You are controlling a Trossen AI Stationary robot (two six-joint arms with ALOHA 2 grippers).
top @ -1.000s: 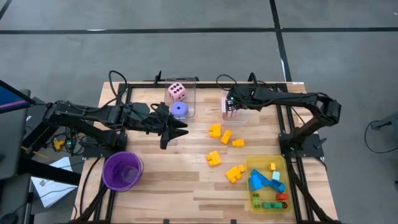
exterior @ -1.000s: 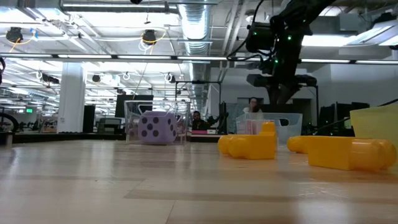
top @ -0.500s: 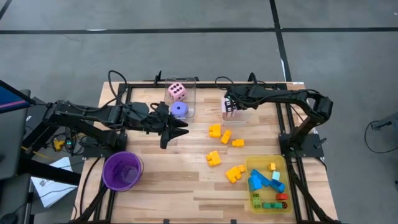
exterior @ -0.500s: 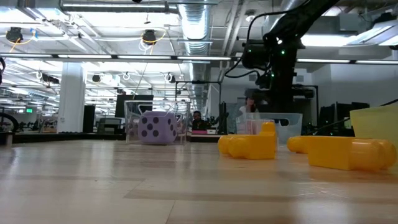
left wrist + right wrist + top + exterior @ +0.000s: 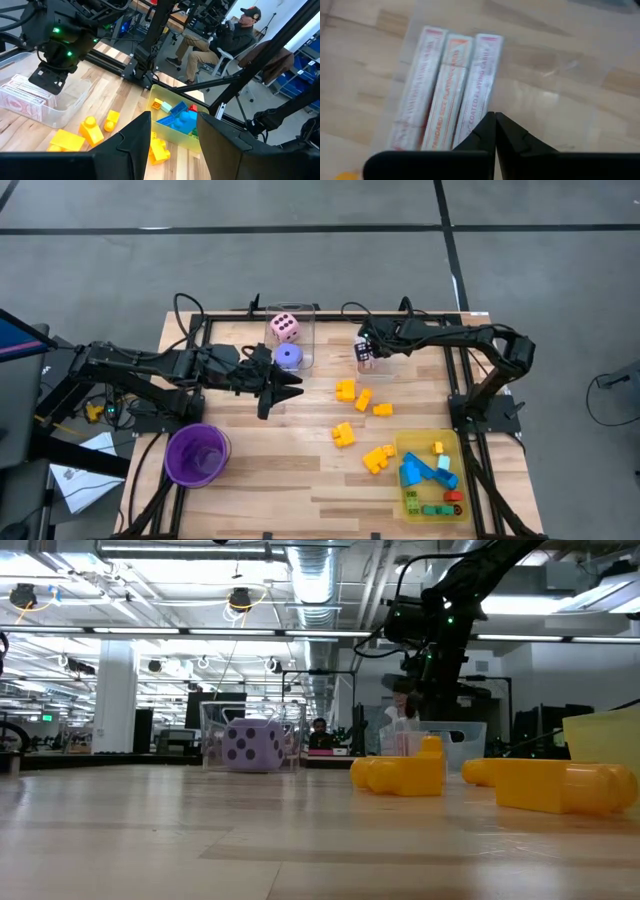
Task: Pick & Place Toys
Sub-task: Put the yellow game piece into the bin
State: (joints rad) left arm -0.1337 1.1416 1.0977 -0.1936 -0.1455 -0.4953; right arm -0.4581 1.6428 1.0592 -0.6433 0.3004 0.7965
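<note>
Three pink-white card packs point(image 5: 445, 95) stand side by side in a clear box point(image 5: 378, 365) at the table's far middle. My right gripper point(image 5: 495, 119) points steeply down into that box, shut, with its tips over one outer pack. Several yellow blocks point(image 5: 362, 399) lie loose on the wood. A pink die point(image 5: 285, 328) and a purple die point(image 5: 288, 356) sit in another clear box point(image 5: 310, 330). My left gripper point(image 5: 287, 385) hovers open, with nothing between its fingers, over the table's middle. My right gripper's shut fingertips point(image 5: 488, 125) stand over the long edge of the outer card pack point(image 5: 479, 95), coming from above at a steep slant. I cannot tell whether they touch the pack. The packs stand on their long edges on the box floor.
A yellow tray point(image 5: 412, 442) at the near right holds blue, yellow, green and red blocks. A purple round cup point(image 5: 196, 455) stands at the near left. Bare wood lies between cup and blocks. A seated person point(image 5: 235, 35) shows beyond the table.
My right gripper has sunk toward the clear box with the cards, shifted slightly toward the table's left, and tipped steeper downward. The cards and blocks lie as before.
</note>
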